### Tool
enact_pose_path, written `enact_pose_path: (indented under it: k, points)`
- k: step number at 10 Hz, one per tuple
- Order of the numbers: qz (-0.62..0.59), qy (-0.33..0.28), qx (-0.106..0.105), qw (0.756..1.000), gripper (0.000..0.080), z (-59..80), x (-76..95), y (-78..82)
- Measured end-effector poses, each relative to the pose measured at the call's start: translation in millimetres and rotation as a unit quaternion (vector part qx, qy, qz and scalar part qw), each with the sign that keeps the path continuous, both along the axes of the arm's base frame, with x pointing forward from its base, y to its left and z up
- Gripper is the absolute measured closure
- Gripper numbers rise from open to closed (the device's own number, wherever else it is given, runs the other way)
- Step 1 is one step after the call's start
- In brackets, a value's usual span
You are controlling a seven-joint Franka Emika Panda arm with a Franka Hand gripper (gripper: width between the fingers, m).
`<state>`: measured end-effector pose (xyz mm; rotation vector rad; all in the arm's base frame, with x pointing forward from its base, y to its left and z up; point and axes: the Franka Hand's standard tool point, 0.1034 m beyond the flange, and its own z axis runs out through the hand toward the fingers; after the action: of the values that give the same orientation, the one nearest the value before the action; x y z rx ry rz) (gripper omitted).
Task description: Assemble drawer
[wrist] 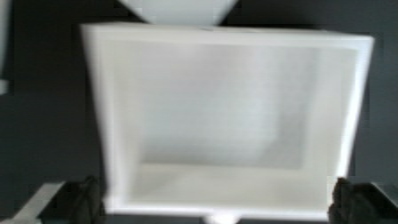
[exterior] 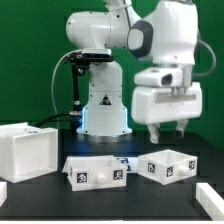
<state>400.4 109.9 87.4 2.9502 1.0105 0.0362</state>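
Observation:
The drawer lies in parts on the black table. Its large boxy housing (exterior: 28, 150) stands at the exterior view's left. One shallow tray (exterior: 93, 171) sits in the front middle, and a second tray (exterior: 166, 166) is to its right. My gripper (exterior: 168, 132) hangs open just above that second tray, holding nothing. In the wrist view this tray (wrist: 222, 100) fills the picture with its open top facing up. My gripper (wrist: 217, 205) has one dark finger on each side of the tray's near end, both clear of its walls.
The robot's white base (exterior: 103, 105) stands behind the trays, with a black cable running down beside it. White pieces lie at the front corners of the table (exterior: 208, 198) (exterior: 4, 195). A green wall closes the back.

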Motion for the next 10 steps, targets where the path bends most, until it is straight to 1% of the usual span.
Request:
enact_pose_path:
  k: [1, 2, 4, 5, 6, 8, 9, 10]
  points:
    - [-0.003, -0.003, 0.001, 1.0, 0.0154, 1.3, 2.1, -2.4]
    - [0.0, 0.001, 0.0, 1.0, 0.0154, -1.7, -0.2, -0.9]
    - [-0.001, 0.0, 0.0, 1.0, 0.0151, -1.4, 0.2, -1.2]
    - [0.01, 0.008, -0.004, 1.0, 0.0151, -1.8, -0.7, -9.3]
    - [0.005, 0.023, -0.014, 1.0, 0.0151, 1.0, 0.1, -33.2]
    - [0.007, 0.034, -0.054, 0.998, 0.0151, 22.5, 7.8, -79.2]
    - [-0.004, 0.03, -0.062, 0.998, 0.0151, 29.8, 11.4, -98.4]
    - [-0.021, 0.045, -0.073, 0.996, 0.0151, 33.3, 8.7, -100.6]
